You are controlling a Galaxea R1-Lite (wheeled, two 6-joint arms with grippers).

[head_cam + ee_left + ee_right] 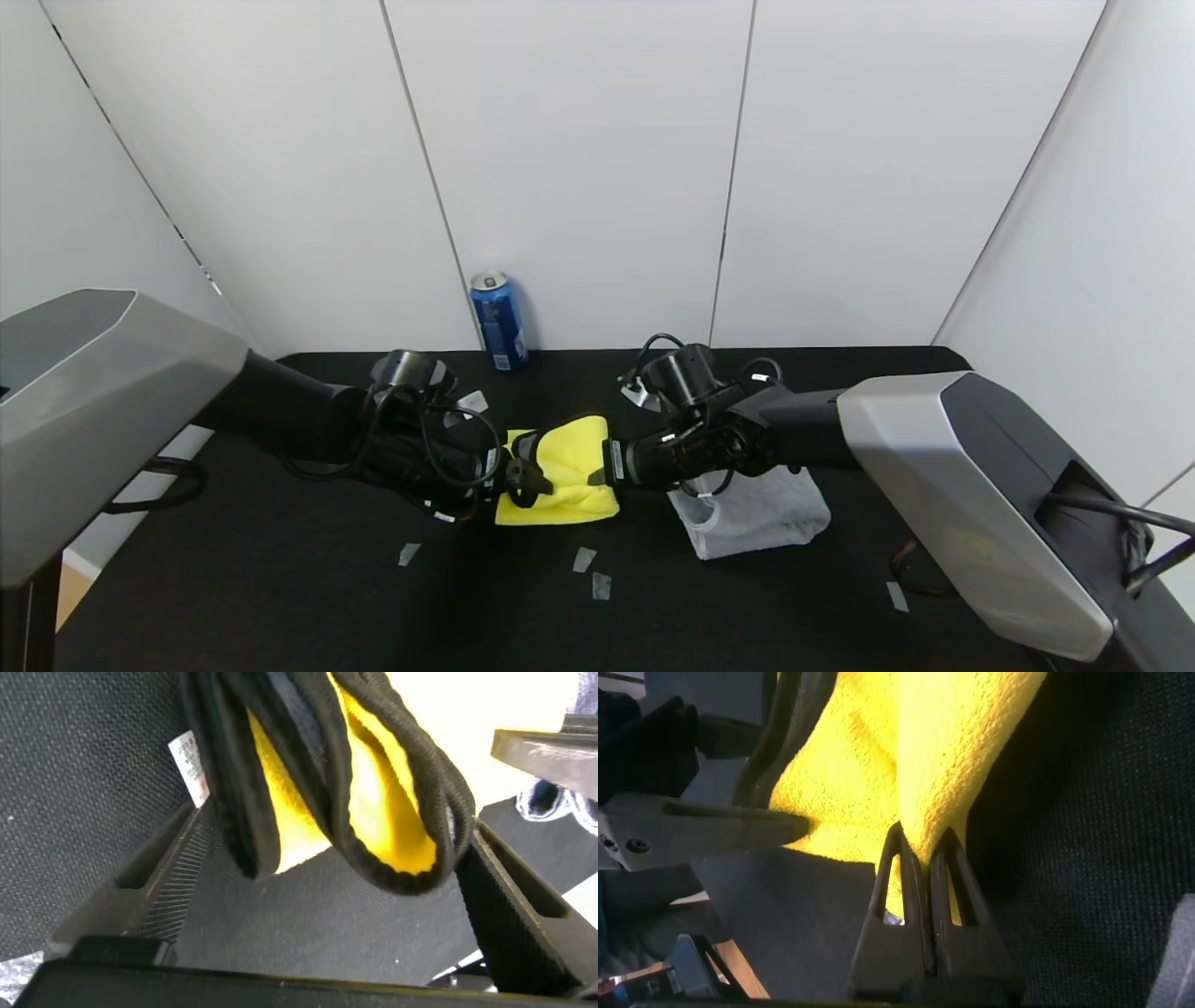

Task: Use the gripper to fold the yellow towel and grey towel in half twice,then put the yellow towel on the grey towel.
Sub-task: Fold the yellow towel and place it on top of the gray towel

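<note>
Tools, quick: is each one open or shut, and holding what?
Left tool: open, its fingers either side of the yellow towel edge.
Right tool: shut on the yellow towel.

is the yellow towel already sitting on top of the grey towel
No, in the head view the yellow towel is held by the right claw, with the left claw open around its edge, while the grey towel lies apart on the table.

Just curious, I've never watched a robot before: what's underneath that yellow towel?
Only black table shows around the yellow towel, which the right gripper grips at one end, the left gripper open around the other. Its underside is hidden. The grey towel lies apart.
</note>
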